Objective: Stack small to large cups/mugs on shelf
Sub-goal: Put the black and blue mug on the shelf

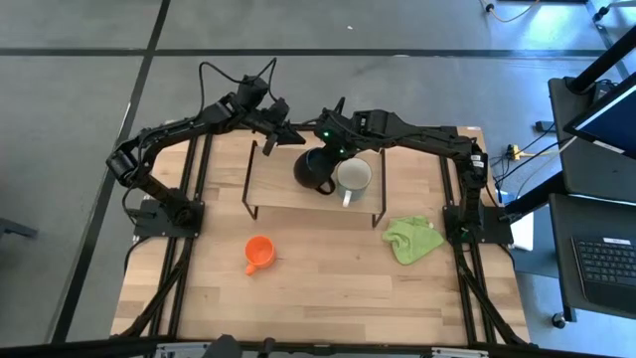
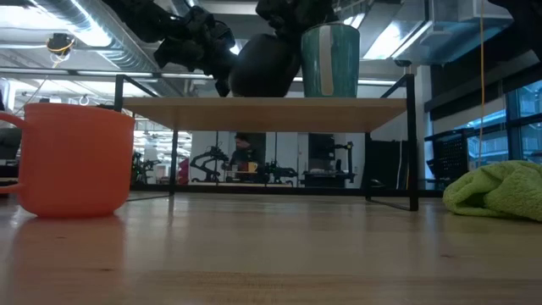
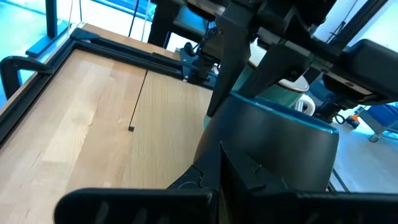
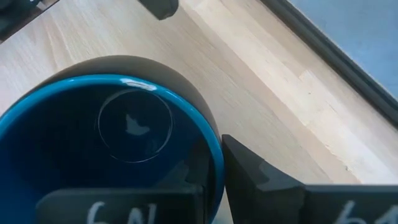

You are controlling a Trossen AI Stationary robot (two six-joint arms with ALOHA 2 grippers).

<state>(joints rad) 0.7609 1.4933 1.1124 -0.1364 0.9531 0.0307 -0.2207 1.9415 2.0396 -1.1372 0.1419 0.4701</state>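
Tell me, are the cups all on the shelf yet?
Not yet. The white mug already stands on the shelf. The dark blue mug is on the shelf beside it, and the right end effector has one finger inside its rim and one outside. The left end effector waits close by. The orange mug sits on the table, so it is left to do.

Lime-green cloth [image 1: 414, 240] crumpled on tabletop [image 1: 328, 288] nr right edge, laptop [image 1: 606, 261] on side desk
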